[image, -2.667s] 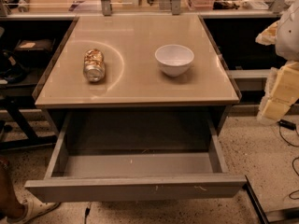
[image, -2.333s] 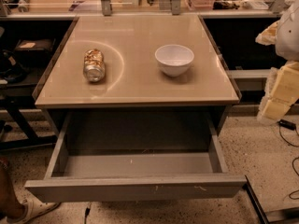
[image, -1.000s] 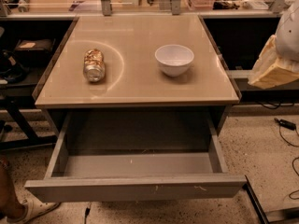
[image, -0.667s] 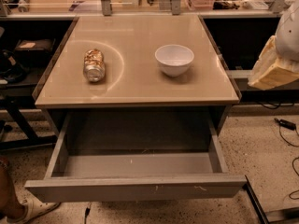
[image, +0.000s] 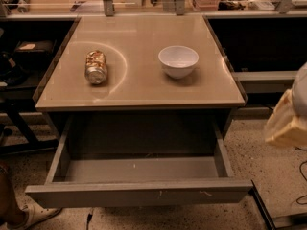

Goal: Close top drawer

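The top drawer [image: 139,193] is a wide grey metal drawer pulled far out toward me from under the tan tabletop [image: 139,87]. Its inside is bare and its flat front panel has small white scuffs right of centre. My gripper [image: 287,122] shows as a cream-and-white shape at the right edge of the view, beside and to the right of the open drawer, apart from it.
A crushed can [image: 96,66] lies on its side on the left of the tabletop. A white bowl [image: 178,60] stands on the right. Dark shelving flanks the table on both sides. A person's shoe [image: 29,215] is at the bottom left. A cable lies on the floor at right.
The gripper at the right edge has dropped lower, but is still higher than the tabletop. The drawer, can and bowl have not moved.
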{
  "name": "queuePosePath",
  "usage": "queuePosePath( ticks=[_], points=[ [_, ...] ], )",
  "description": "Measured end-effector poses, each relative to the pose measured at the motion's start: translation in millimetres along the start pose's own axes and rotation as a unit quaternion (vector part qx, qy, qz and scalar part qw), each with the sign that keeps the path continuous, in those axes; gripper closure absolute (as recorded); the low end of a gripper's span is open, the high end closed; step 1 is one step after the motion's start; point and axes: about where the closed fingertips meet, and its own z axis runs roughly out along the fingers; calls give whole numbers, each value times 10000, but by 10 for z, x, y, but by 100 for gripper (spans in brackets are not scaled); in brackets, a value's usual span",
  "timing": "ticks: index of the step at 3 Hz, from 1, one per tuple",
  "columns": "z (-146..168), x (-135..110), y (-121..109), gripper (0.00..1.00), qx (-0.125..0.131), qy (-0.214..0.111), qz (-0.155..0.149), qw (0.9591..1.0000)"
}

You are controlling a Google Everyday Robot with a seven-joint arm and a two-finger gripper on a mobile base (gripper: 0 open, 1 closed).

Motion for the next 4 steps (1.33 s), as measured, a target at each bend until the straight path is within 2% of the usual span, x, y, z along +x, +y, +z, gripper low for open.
queuePosePath(
  ticks=[1, 2, 3, 4],
  points=[
    [278, 69, 552, 100, -572, 36, 56, 9983],
    [407, 109, 708, 100, -762, 68, 95, 9970],
    [403, 106, 702, 100, -750, 66, 92, 9971],
    [683, 100, 886, 100, -932, 104, 58, 9956]
  ],
)
